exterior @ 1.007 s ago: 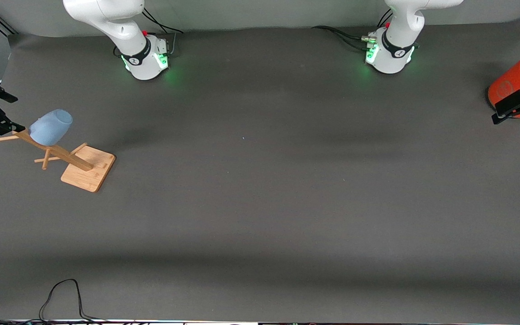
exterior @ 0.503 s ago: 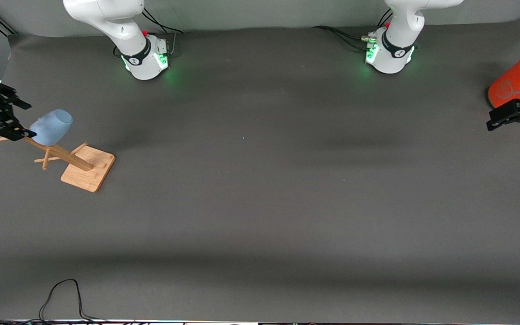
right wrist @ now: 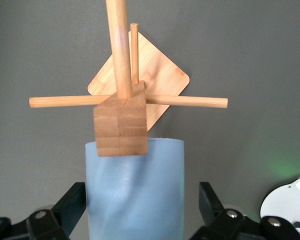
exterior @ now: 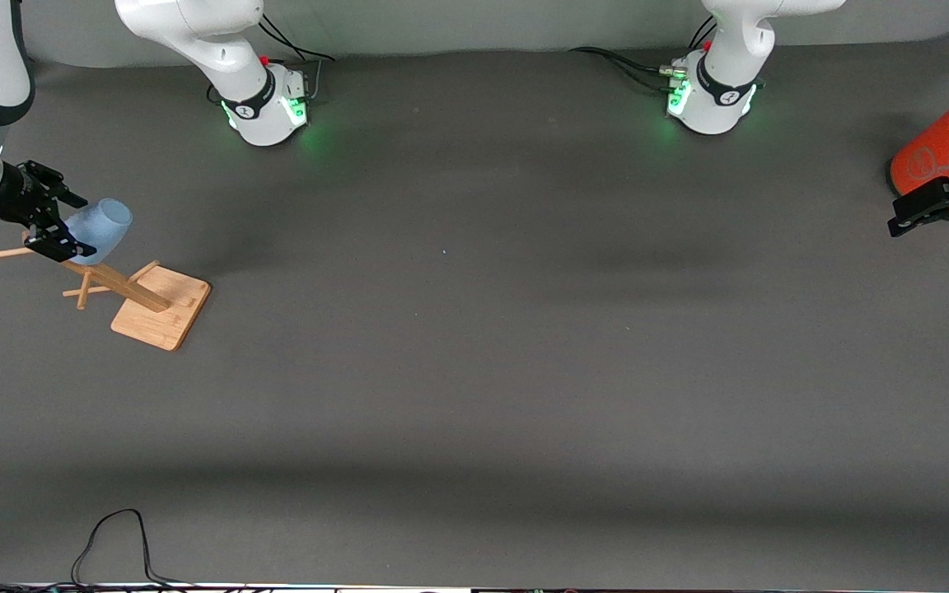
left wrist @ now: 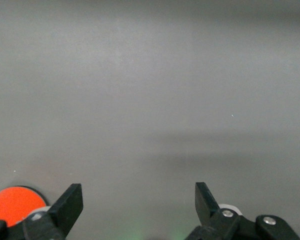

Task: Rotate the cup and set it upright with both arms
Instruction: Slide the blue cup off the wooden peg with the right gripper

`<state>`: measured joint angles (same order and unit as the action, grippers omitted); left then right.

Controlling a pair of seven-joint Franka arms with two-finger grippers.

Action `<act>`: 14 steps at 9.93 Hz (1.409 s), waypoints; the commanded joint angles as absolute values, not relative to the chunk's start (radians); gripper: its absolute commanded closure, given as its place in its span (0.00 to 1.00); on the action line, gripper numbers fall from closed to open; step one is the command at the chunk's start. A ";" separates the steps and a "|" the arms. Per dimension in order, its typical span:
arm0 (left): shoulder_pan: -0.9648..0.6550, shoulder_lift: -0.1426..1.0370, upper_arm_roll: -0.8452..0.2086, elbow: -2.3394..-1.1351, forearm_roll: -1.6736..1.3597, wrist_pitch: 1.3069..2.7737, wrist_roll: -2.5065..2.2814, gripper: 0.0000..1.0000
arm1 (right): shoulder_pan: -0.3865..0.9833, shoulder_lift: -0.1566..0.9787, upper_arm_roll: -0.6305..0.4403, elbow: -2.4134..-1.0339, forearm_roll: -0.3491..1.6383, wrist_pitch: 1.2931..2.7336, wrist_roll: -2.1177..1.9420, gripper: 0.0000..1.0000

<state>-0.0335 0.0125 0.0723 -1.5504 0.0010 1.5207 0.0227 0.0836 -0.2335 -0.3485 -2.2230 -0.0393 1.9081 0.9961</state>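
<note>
The pale-blue cup (exterior: 106,227) hangs tilted on a peg of a wooden rack (exterior: 163,311) at the right arm's end of the table. My right gripper (exterior: 77,224) is open, with one finger on each side of the cup's rounded end; I see no contact. In the right wrist view the cup (right wrist: 135,190) fills the gap of the right gripper (right wrist: 141,201), between its fingers (right wrist: 72,202). My left gripper (exterior: 940,210) is open and empty, up in the air beside the orange cylinder (exterior: 932,152). The left wrist view shows the left gripper (left wrist: 138,200) over bare mat.
The rack's post and cross pegs (right wrist: 125,100) stand just past the cup, over its square base (right wrist: 160,75). The orange cylinder (left wrist: 12,202) stands at the left arm's end of the table. A black cable (exterior: 112,535) lies at the near edge.
My right gripper has moved in toward the cup and now straddles it. My left gripper shifted slightly beside the orange cylinder, then held still. The cup has not moved.
</note>
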 commanded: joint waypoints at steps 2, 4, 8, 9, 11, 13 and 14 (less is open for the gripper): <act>-0.044 0.009 0.077 -1.565 0.005 1.528 0.031 0.00 | 0.089 -0.255 -0.351 -2.264 -0.046 1.957 1.023 0.06; -0.044 0.008 0.077 -1.565 0.005 1.526 0.031 0.00 | 0.092 -0.252 -0.351 -2.264 -0.046 1.959 1.023 0.19; -0.044 0.000 0.077 -1.565 0.005 1.517 0.029 0.00 | 0.095 -0.256 -0.348 -2.250 -0.046 1.953 1.022 0.28; -0.044 -0.002 0.075 -1.566 0.006 1.516 0.029 0.00 | 0.095 -0.259 -0.344 -2.247 -0.048 1.948 1.022 0.28; -0.044 0.003 0.075 -1.566 0.006 1.520 0.029 0.00 | 0.100 -0.264 -0.336 -2.215 -0.048 1.922 1.020 0.28; -0.046 0.006 0.075 -1.566 0.006 1.523 0.029 0.00 | 0.140 -0.270 -0.331 -2.174 -0.046 1.864 1.028 0.28; -0.046 0.006 0.075 -1.566 0.006 1.523 0.029 0.00 | 0.141 -0.276 -0.330 -2.168 -0.043 1.839 1.049 0.28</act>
